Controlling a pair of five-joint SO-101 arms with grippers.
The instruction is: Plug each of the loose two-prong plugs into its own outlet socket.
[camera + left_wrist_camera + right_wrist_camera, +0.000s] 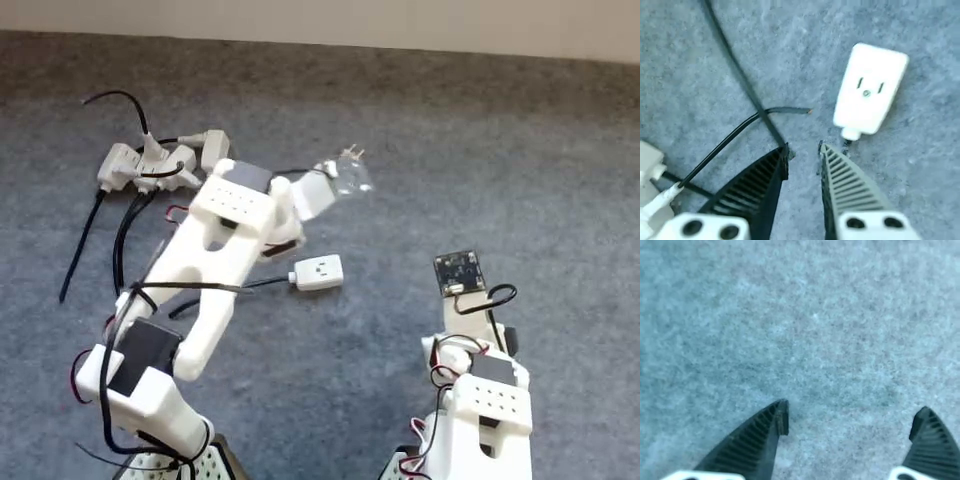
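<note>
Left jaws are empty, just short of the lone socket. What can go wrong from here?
The black cable runs right under the left jaws, so closing here may pinch cable, not a plug. The socket lies loose on the carpet, so it will likely slide when pushed.

From high up we look down over the table. The camera is fixed on the arms' own side, so both bases sit at the near edge, with the left arm and right arm pointing away from us. The left wrist view hangs close above the table and faces down past the left gripper at a socket just beyond its tips — the high view shares that socket. The right wrist view is also close, facing down past the right gripper at grey table surface.
</note>
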